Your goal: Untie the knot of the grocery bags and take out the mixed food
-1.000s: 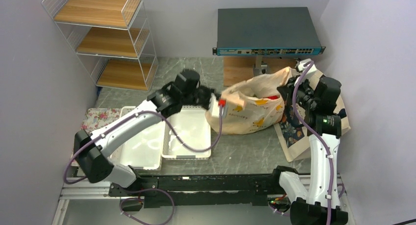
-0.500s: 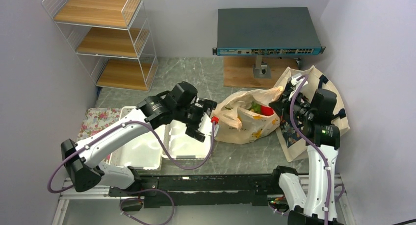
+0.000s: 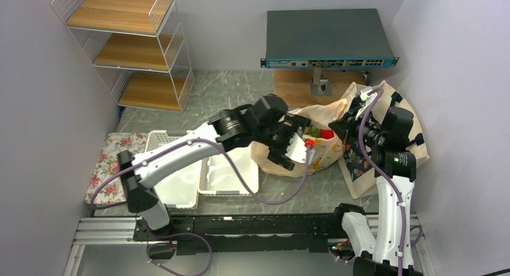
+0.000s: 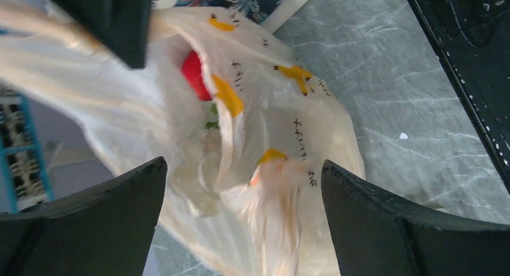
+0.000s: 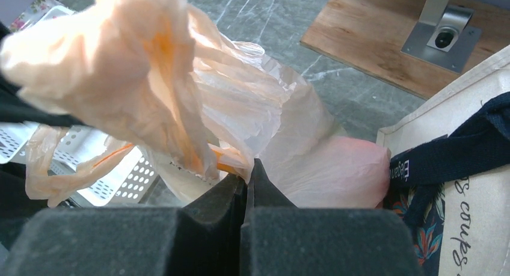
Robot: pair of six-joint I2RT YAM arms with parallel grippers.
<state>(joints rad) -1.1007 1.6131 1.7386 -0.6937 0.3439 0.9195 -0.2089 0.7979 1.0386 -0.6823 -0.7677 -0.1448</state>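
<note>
The peach-beige plastic grocery bag (image 3: 328,151) lies on the table with its mouth gaping; no tied knot is in view. Inside it show a red piece of food (image 3: 326,133) and some green leaf (image 3: 313,131). My left gripper (image 3: 293,145) hovers open over the bag's near-left side. In the left wrist view the bag (image 4: 270,125) and the red food (image 4: 193,74) lie between its spread fingers (image 4: 361,216). My right gripper (image 5: 248,168) is shut on the film of the bag's right rim (image 5: 180,77). The cream canvas tote (image 3: 415,150) with navy straps (image 5: 457,156) lies flat under the right arm.
Two white perforated baskets (image 3: 231,168) (image 3: 174,180) and a floral tray (image 3: 111,165) sit left of the bag. A wire shelf (image 3: 129,41) stands at the back left. A network switch (image 3: 328,38) rests on a wooden stand (image 3: 301,86) behind the bag.
My left gripper let go of the bag's left rim, opened, dipped toward the baskets, then swung right over the bag. The bag went slack and sank. The right gripper keeps its grip.
</note>
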